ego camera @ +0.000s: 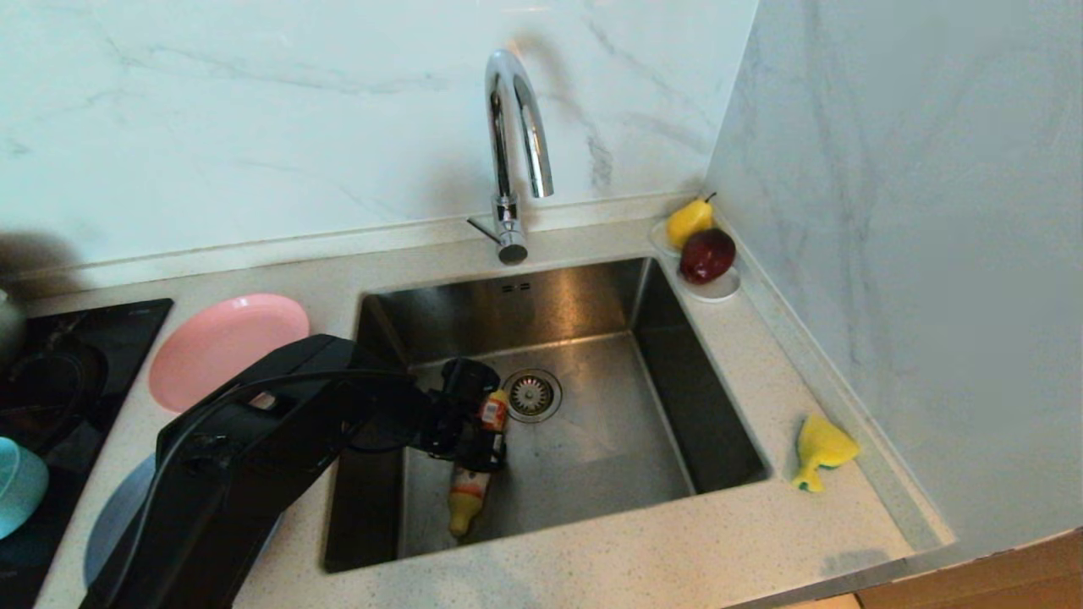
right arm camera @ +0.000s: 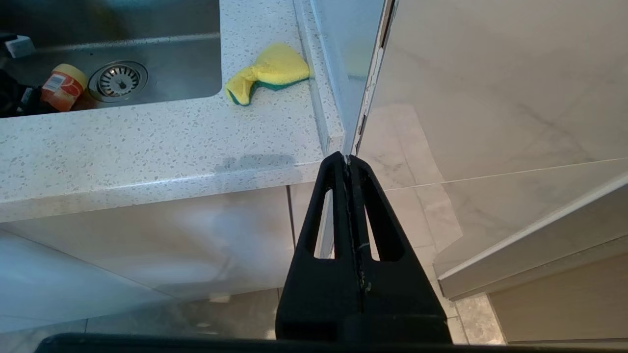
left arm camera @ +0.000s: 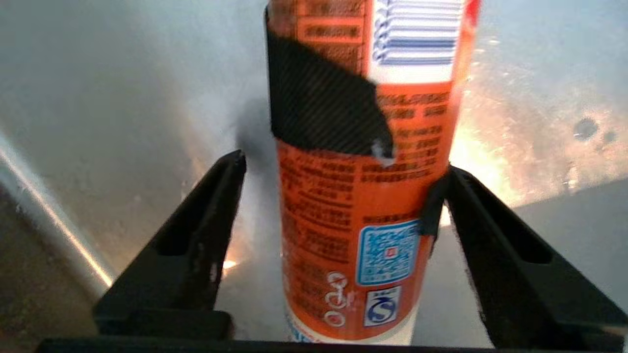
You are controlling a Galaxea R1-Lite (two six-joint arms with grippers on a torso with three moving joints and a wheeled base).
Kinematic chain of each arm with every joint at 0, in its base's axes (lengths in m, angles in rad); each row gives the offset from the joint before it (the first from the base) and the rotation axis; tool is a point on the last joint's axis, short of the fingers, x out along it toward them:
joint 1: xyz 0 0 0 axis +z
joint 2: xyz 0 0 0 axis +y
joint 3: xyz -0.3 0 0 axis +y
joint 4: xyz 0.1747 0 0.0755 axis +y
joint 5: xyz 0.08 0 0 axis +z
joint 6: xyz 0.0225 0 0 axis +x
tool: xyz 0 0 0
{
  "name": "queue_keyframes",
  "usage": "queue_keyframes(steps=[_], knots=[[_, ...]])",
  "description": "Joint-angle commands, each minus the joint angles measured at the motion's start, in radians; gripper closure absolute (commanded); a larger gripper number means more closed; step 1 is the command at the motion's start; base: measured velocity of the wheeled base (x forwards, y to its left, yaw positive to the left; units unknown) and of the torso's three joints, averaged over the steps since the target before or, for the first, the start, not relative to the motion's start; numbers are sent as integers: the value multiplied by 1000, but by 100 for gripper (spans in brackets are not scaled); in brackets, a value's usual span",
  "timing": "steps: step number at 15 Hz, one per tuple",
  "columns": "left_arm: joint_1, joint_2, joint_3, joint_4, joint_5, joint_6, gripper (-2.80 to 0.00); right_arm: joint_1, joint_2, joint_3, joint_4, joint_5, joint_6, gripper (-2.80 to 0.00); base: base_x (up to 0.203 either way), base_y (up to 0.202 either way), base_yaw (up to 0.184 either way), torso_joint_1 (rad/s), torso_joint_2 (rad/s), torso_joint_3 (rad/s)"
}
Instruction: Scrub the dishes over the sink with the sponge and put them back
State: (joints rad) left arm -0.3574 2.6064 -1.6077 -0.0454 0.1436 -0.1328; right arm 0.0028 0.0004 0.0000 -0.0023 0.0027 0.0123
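left gripper (left arm camera: 338,196) spread around orange bottle (left arm camera: 363,206) on the floor of the sink (ego camera: 592,474); no dish in hand.
one finger (left arm camera: 485,235) touches the bottle, the other stands apart; a lift from here would likely drag or roll it toward the drain (ego camera: 531,394). sponge (ego camera: 819,451) lies on the counter right of the basin, well apart from the working arm. pink plate (ego camera: 222,338), blue plate (ego camera: 114,516) and teal bowl (ego camera: 15,486) wait left of the sink. right gripper (right arm camera: 349,164) parked below the counter edge, fingers pressed together.
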Motion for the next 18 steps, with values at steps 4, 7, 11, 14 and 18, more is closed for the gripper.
queue_keyframes(steps=[4,7,11,14,18], knots=[[0,6,-8,2,5,-5,-280,0,0,0,1,0,0,0,0,0,0,0,0,0],[0,12,-16,-2,7,-7,-280,0,1,0,-1,0,0,0,0,0,0,0,0,0],[0,14,-18,2,7,-8,-280,0,0,0,0,0,0,0,0,0,0,0,0,0],[0,9,-20,19,3,8,-280,0,0,0,-1,0,0,0,0,0,0,0,0,0],[0,8,-74,56,-59,-18,-280,0,0,0,-1,0,0,0,0,0,0,0,0,0]])
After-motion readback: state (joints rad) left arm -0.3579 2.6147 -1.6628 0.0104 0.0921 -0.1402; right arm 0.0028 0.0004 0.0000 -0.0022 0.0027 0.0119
